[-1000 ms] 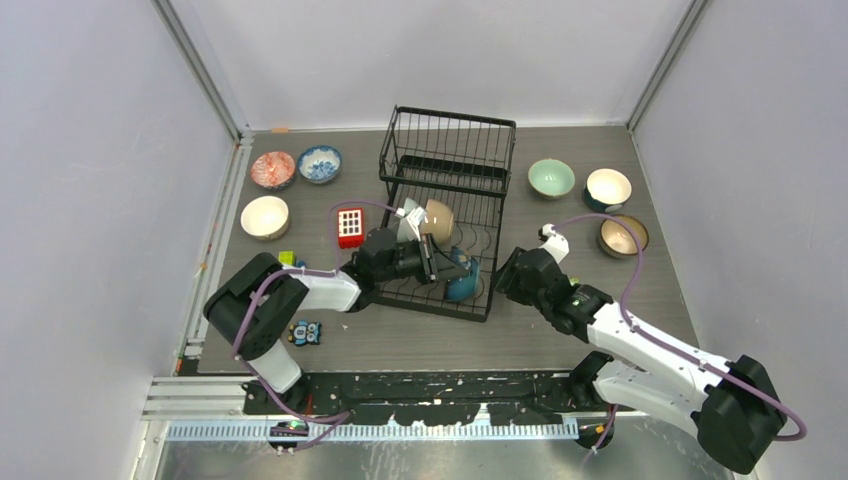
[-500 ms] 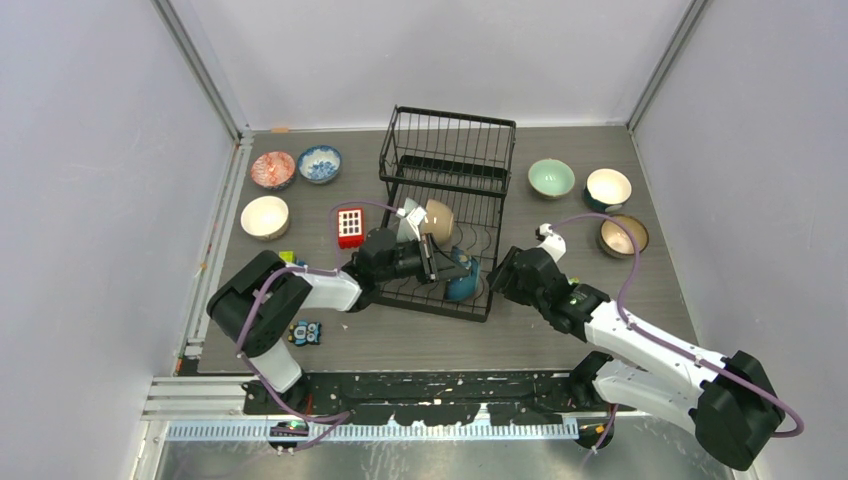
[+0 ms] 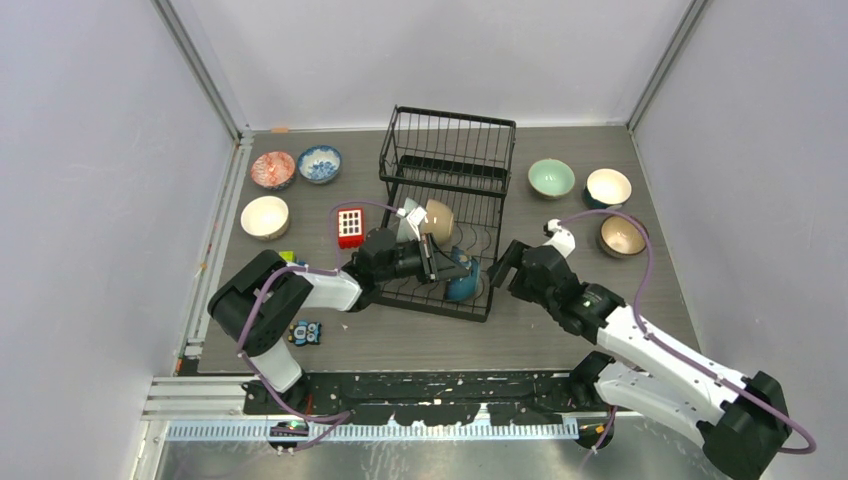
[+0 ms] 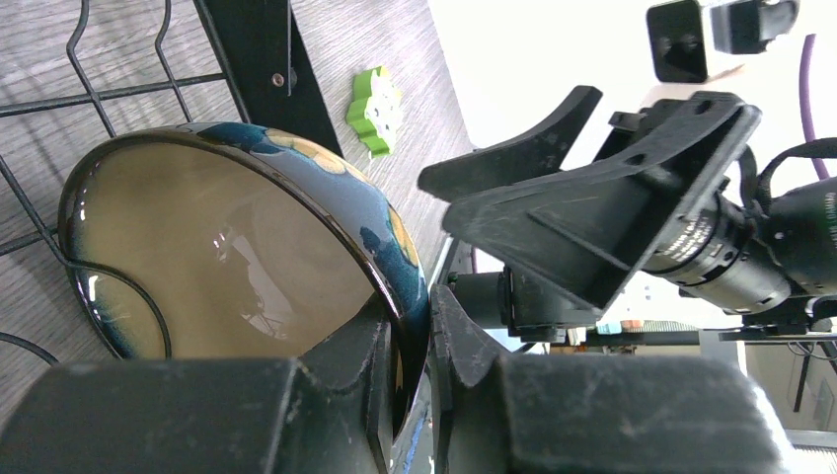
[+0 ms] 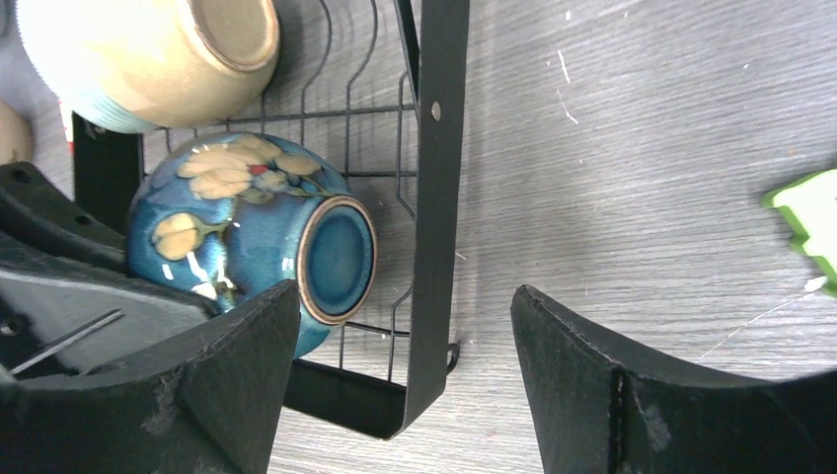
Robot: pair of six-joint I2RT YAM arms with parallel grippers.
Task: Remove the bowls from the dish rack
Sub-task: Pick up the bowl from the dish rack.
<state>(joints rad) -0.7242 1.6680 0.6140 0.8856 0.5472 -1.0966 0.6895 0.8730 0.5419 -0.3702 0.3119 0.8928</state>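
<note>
The left gripper [image 4: 426, 326] pinches the rim of the blue bowl [image 4: 247, 257], one finger inside and one outside. The blue bowl lies on its side in the near right corner of the black dish rack [image 3: 447, 150]. A tan bowl [image 3: 437, 218] leans in the rack just behind it. The right gripper [image 5: 405, 296] is spread wide and holds nothing. The rack's flat side bar sits between its fingers, in front of the blue bowl. On the table [image 3: 400, 335], left of the rack, sit a red bowl [image 3: 272, 169], a blue-and-white bowl [image 3: 320, 164], a cream bowl [image 3: 265, 216] and a red block [image 3: 350, 227] with white squares. On the right sit a green bowl [image 3: 551, 178], a white bowl [image 3: 608, 186] and a brown bowl [image 3: 622, 236]. A green block [image 5: 809, 222] lies near the right gripper.
</note>
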